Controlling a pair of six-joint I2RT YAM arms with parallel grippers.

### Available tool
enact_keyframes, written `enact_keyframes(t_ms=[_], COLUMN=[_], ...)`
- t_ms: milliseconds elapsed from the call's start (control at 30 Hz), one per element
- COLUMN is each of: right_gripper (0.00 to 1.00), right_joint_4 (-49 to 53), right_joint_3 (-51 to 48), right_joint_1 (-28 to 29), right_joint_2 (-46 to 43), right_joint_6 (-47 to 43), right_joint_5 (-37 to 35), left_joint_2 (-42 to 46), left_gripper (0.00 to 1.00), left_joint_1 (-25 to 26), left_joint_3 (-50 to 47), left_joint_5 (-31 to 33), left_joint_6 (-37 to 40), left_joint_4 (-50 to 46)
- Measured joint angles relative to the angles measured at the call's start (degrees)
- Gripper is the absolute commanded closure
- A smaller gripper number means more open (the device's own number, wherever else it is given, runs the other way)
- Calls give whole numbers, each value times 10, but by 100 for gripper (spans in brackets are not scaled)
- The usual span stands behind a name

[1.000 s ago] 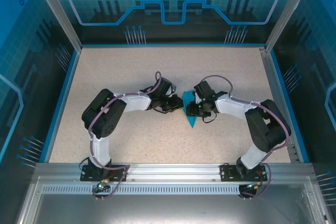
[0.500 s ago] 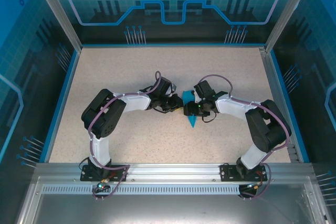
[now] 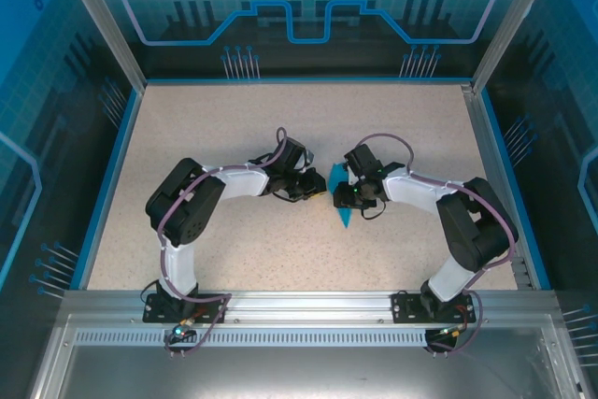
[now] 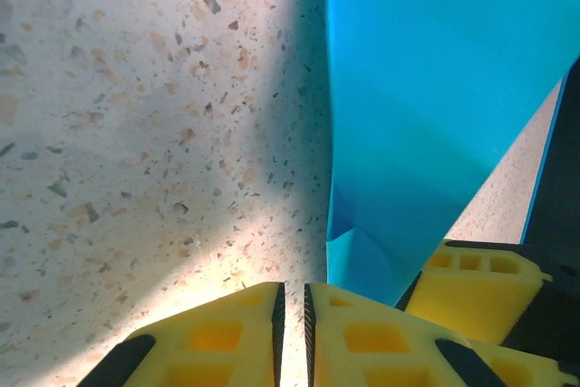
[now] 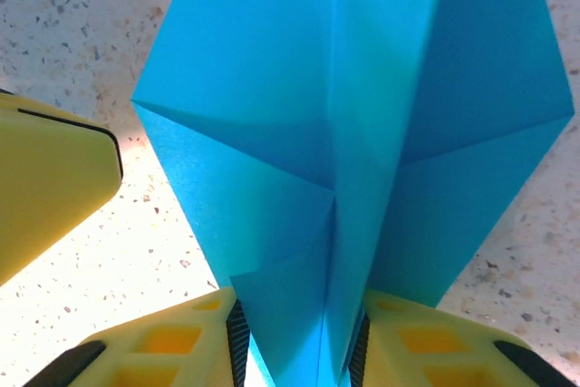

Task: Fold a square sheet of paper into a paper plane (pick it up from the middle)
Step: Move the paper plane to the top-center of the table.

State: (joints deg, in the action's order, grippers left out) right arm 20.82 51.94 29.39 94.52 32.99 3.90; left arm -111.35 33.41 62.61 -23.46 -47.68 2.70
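Where the arms bend inward over the speckled surface (image 3: 234, 128): the left claw (image 3: 313, 184) and right claw (image 3: 338, 195) sit almost nose to nose, and the blue paper plane (image 3: 345, 215) pokes out between and below them (from above, just a sliver and a pointed tip).

Left claw: in its own wrist view the left claw (image 4: 292, 292) is clenched to a thin slit, and nothing can be seen in that slit. The paper plane (image 4: 426, 106) starts just to the right of the slit and rises ahead of the right-hand finger.

Right claw: in its wrist view the right claw (image 5: 299, 314) is part open around the paper plane (image 5: 362, 88). The folded centre of the paper runs down between the two ribbed pads and fills the gap.

Paper plane: it spreads ahead of the right claw as a creased kite shape, with a ridge down the middle and flaps on both sides. It is only partly folded, and the layers overlap near the pads.

Hidden or cut off: the end of the paper inside the right claw runs off the bottom edge of the wrist view. From above, the right claw covers part of the sheet. Whether the paper touches the left claw's right finger is hard to tell, because shadow and blue merge there.

Neighbours: a yellow finger (image 4: 480, 283) of the right claw shows low on the right beside the left claw, and one yellow finger (image 5: 45, 178) of the left claw shows to the left of the right claw.

Surface: the pale speckled surface (image 4: 136, 88) is shadowed ahead of the left claw.
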Motion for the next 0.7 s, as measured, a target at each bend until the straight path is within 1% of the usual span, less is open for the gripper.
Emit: enact_keyframes(t_ms=[233,433,600,700], right_gripper=[66,76,80,85], right_joint_4=[16,27,32,33], right_joint_3=[12,15,20,22], right_joint_1=[5,6,6,6], right_joint_2=[0,0,0,0], right_joint_6=[2,10,15,16], right_joint_5=[-16,-32,-39,-42], left_joint_2=[-7,-7,-7,-7], left_gripper=[82,78,75,72], left_joint_1=[0,0,0,0], left_joint_3=[3,3,3,3], left_joint_5=[0,0,0,0], left_joint_6=[0,0,0,0], left_joint_4=[-9,-9,-9,-9])
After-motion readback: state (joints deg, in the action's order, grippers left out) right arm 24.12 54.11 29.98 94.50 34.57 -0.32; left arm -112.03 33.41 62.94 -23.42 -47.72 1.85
